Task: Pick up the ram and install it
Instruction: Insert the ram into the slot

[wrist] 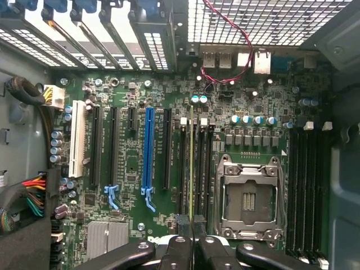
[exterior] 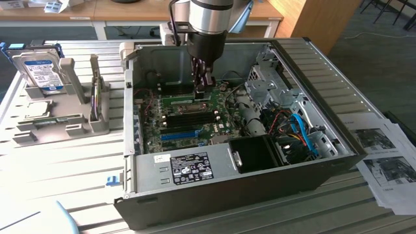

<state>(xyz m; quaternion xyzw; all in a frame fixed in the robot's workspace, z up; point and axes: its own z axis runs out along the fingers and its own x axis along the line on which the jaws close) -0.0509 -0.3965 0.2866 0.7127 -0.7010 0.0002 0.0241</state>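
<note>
My gripper point(exterior: 203, 90) reaches down into the open computer case point(exterior: 312, 73), just above the green motherboard point(exterior: 195, 119). In the wrist view its fingers point(wrist: 179, 224) are shut on the ram point(wrist: 191, 163). The ram shows edge-on as a thin green-yellow line. It runs along the black memory slots point(wrist: 201, 163), between the long blue slot point(wrist: 149, 152) and the CPU socket point(wrist: 247, 197). I cannot tell whether the ram's lower edge touches a slot.
A silver hard drive point(exterior: 40, 70) with a blue-white label stands in a grey holder point(exterior: 58, 124) on the exterior view's left. Printed papers point(exterior: 383, 161) lie on its right. A drive cage point(exterior: 270, 83), cables point(exterior: 299, 131) and a black fan shroud point(exterior: 256, 153) crowd the case's right side.
</note>
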